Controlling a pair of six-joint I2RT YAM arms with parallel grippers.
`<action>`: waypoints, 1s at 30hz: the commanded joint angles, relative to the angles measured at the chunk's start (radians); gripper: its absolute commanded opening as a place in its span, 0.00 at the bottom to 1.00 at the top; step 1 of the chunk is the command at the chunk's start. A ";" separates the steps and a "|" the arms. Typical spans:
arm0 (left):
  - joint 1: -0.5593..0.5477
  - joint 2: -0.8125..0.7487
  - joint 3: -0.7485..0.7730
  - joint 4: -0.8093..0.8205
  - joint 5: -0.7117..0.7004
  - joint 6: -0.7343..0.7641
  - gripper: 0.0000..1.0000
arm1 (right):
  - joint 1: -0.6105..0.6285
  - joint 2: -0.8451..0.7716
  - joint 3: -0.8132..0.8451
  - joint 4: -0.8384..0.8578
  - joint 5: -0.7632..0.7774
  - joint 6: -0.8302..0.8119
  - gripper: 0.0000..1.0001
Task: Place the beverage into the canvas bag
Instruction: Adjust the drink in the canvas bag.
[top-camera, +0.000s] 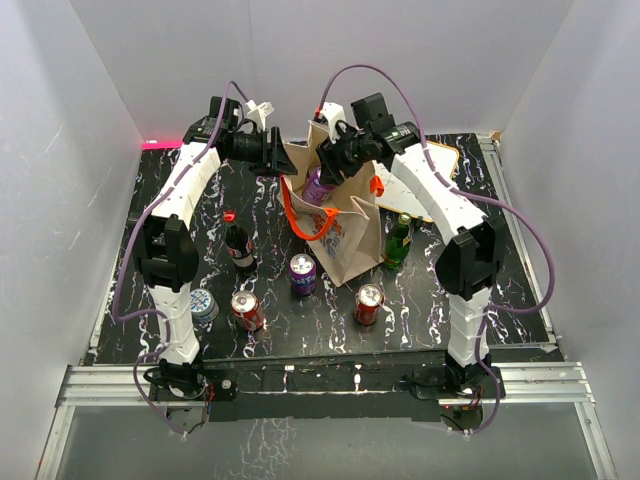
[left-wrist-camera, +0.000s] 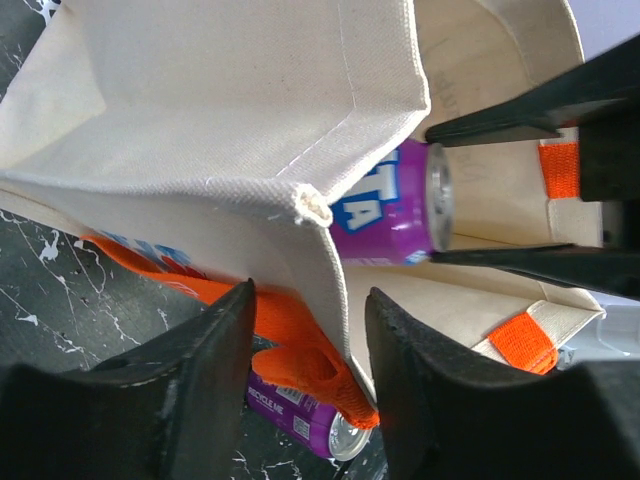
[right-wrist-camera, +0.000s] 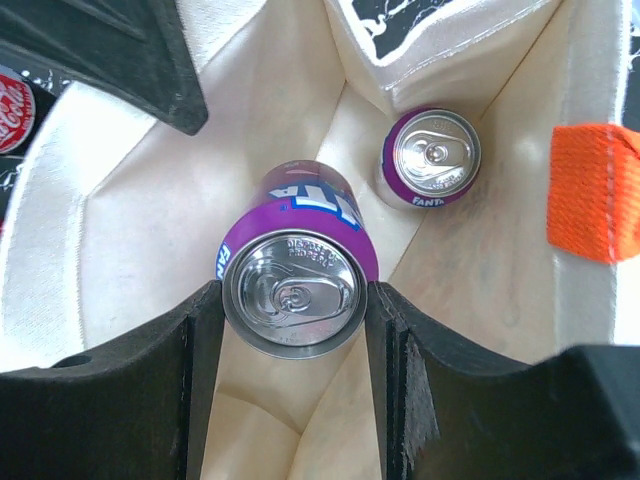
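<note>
Nearest the arm bases, spare drinks stand on the black marbled table (top-camera: 450, 300): a red can (top-camera: 368, 303), a loose purple can (top-camera: 302, 273), a dark cola bottle (top-camera: 238, 245) and a green glass bottle (top-camera: 398, 240). Just behind them stands the beige canvas bag (top-camera: 350, 240), with orange strap handles and a floral print, its mouth open upward.

At the bag's left rim, the left gripper (left-wrist-camera: 310, 292) has its 2 black fingers spread either side of a fold of the rim and an orange strap handle (left-wrist-camera: 290, 340). A gap shows beside the cloth, so the fingers look slack rather than pinching.

The relation that matters is at the mouth. The right gripper (right-wrist-camera: 292, 310) pinches a purple soft-drink can (left-wrist-camera: 390, 215) by its sides, near the top. The can hangs tilted, its long axis well off vertical, lid toward the wrist and base pointing down at a slant into the bag. Its lower part is already below the rim with cloth walls all around it, and it appears to hang well above the floor. The right arm has the can; the left only tends the rim.

Farthest down, on the bag's floor and off to 1 side, sits a second purple can (right-wrist-camera: 430, 155), apart from the held one. The way down looks straight, with free floor beside that can.
</note>
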 joint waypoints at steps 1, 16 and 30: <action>0.005 0.003 0.033 -0.003 0.008 0.020 0.53 | -0.004 -0.114 -0.004 0.112 -0.020 0.025 0.08; 0.006 0.000 0.030 0.005 0.010 0.020 0.50 | 0.011 -0.010 -0.026 0.198 0.065 0.086 0.08; 0.006 -0.008 0.000 0.002 0.036 0.029 0.43 | 0.059 0.151 0.074 0.174 0.266 0.065 0.08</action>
